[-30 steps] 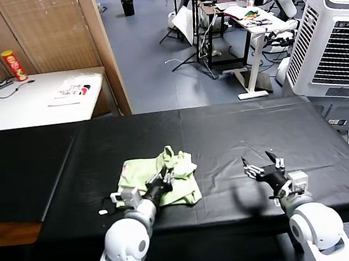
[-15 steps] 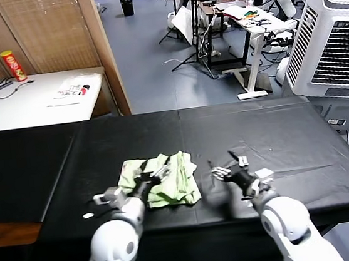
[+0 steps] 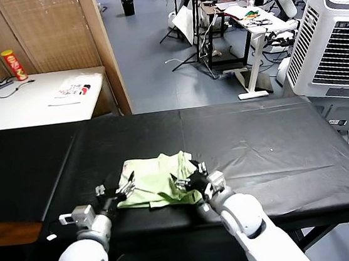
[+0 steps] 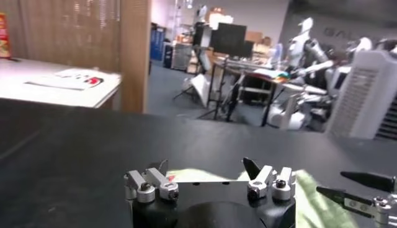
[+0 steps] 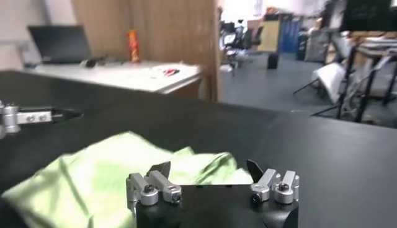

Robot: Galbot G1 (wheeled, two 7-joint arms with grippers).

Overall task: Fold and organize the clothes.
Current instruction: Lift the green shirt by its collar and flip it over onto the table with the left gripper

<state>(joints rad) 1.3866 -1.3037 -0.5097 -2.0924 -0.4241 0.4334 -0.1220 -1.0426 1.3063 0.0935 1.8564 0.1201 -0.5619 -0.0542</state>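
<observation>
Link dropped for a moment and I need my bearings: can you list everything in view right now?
shirt: one, pale lime green, folded, near edge of black table.
black table: one, black cloth, in front of the robot.
white table: one, far left, behind.
red can: one, on white table.
white packet: one, on white table.
cooler unit: one, white, far right.
left gripper: jaws open, at shirt's left edge.
right gripper: jaws open, at shirt's right edge.

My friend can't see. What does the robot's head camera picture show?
A crumpled pale lime-green thin cloth shirt lies on a black-covered table. The open left gripper sits at one side of it, the open right gripper at the other.
</observation>
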